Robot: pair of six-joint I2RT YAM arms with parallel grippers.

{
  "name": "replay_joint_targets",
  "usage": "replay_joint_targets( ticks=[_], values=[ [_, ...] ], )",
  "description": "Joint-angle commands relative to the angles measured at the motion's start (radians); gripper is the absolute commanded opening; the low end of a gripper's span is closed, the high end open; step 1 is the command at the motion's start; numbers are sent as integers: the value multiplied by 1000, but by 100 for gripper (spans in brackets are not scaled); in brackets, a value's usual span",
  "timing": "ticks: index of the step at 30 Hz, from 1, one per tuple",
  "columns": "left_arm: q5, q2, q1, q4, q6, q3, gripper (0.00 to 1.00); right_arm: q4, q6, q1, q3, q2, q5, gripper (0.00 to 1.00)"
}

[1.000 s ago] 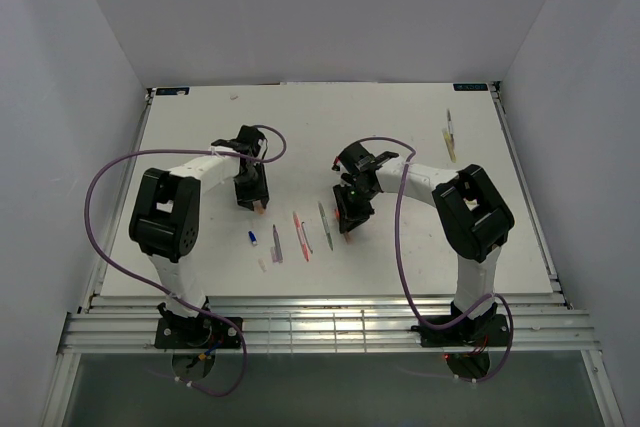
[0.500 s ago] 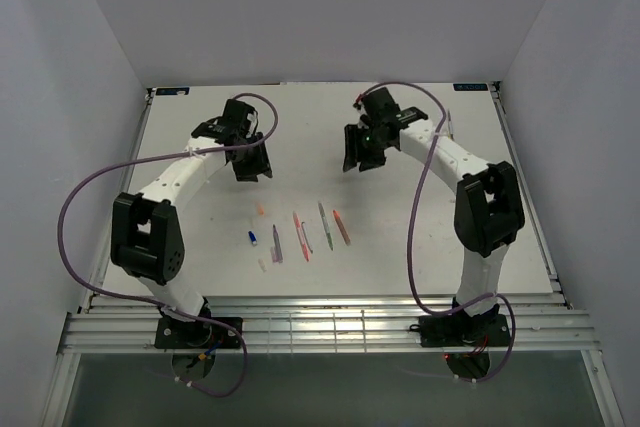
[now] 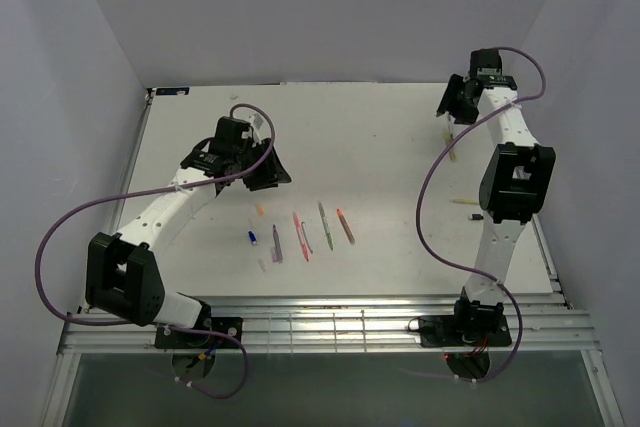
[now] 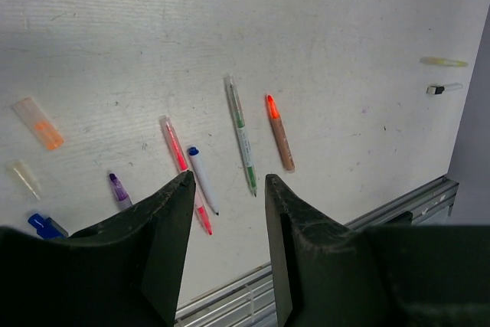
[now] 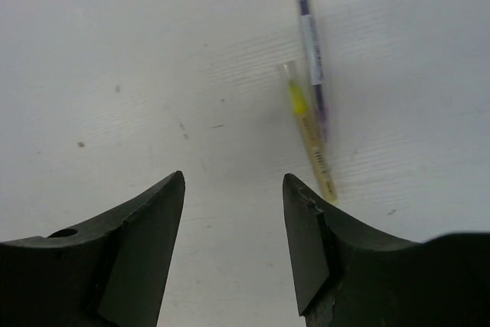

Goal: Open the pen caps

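left jaws and right jaws stand open and empty above the pens (image 4: 242,137).

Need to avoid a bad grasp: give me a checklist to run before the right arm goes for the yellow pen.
1. Right gripper open and empty: ok.
2. Right gripper centred on the yellow pen: not ok; the pen lies ahead, off toward one finger.
3. Yellow pen free of neighbours: not ok; the purple pen lies right alongside it.
4. Cap on the yellow pen: cannot tell; a clear tube seems to cover its tip.
5. Left gripper open and empty: ok.
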Motion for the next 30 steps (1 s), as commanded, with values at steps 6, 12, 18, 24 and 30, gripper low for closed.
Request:
replay_joint_targets(
  ticks=[6, 12, 18, 24, 30],
  values=[
    [74, -29, -2, 118, -17, -50, 53, -45, -147, -71, -37, 36, 57, 61],
    [72, -31, -2, 121, -8, -67, 53, -45, -170, -94, -71, 69, 37, 61],
    [80, -15, -2, 124, -26, -76, 53, -11, -181, -94, -137, 82, 37, 59],
    [84, -20, -2, 128, -35, -85, 53, -5, -203, -94, -122, 125, 37, 57],
    [81, -23, -2, 128, -41, -94, 53, -5, -200, -89, -122, 152, 8, 53]
  ],
)
